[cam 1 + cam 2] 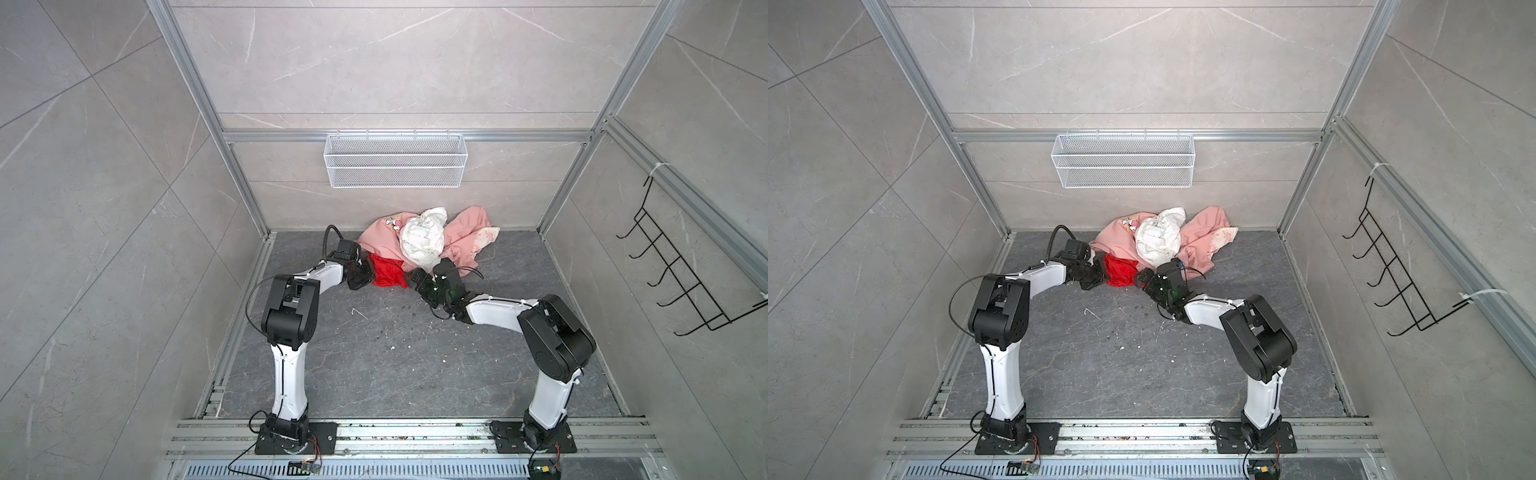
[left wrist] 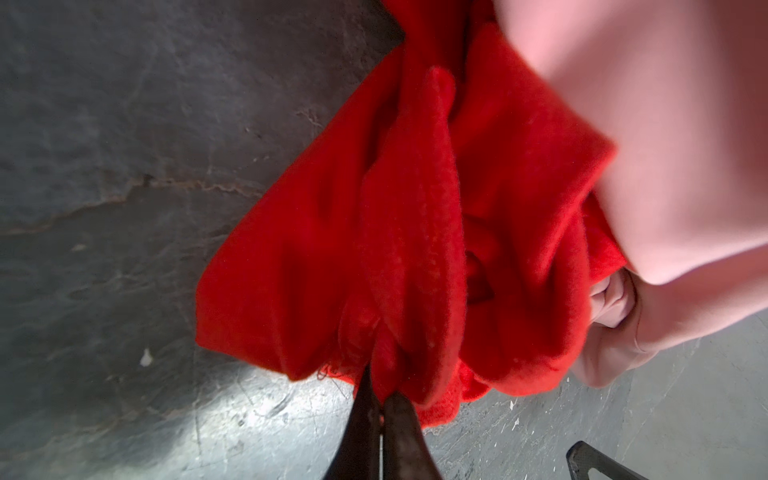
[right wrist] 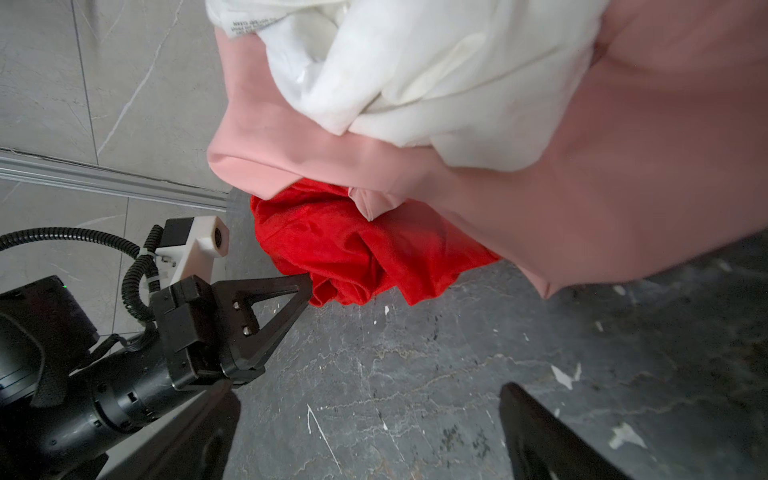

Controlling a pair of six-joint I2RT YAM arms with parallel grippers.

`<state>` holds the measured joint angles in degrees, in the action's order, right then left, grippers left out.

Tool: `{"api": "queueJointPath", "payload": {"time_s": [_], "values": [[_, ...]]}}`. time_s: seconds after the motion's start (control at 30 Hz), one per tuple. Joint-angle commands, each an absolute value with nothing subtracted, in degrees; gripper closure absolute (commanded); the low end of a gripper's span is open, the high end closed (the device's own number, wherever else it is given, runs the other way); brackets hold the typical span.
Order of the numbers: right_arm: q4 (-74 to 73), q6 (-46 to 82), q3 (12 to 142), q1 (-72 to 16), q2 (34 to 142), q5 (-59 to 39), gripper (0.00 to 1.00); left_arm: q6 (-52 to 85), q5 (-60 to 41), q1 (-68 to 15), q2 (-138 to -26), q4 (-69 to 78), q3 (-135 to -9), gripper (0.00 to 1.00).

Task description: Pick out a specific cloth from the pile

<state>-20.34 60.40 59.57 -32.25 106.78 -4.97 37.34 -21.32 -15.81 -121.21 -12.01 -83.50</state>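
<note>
Red, thin fabric: the cloth [image 1: 388, 272] lies on the dark stone floor [image 1: 374, 353] at the near edge of the pile [image 1: 465, 232], partly tucked under the pink cartoon-print garment [image 1: 380, 243] — the white cloth [image 1: 419, 239] sits on top. The left gripper [image 2: 380, 395] is clamped on the red hem; the right gripper [image 3: 370, 395] gapes empty just beside.

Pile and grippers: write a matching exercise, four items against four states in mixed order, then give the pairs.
Items:
1. red cloth
2. white cloth
3. left gripper
4. right gripper

States:
A. open, holding nothing
B. lying on top of the pink garment
C. shut on a fold of red fabric
D. partly tucked under the pink garment

Pairs: 1-D, 2-B, 3-C, 4-A
</note>
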Motion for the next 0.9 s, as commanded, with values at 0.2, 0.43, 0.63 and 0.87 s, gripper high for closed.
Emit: {"api": "queueJointPath", "payload": {"time_s": [0.2, 0.43, 0.63, 0.87], "values": [[-19.42, 59.24, 59.14, -32.64, 104.07, -3.87, 0.00, 37.62, -22.24, -15.56, -114.16, -13.28, -87.09, 1.00], [-19.42, 58.89, 58.54, -32.85, 102.89, -3.34, 0.00, 37.80, -22.33, -15.51, -111.46, -13.96, -88.07, 1.00], [-19.42, 58.80, 58.35, -33.00, 102.35, -3.25, 0.00, 37.85, -21.97, -15.39, -109.66, -14.24, -88.33, 1.00], [-19.42, 58.54, 58.12, -33.27, 101.89, -3.07, 0.00, 37.75, -21.97, -15.19, -107.61, -14.44, -88.34, 1.00]]}}
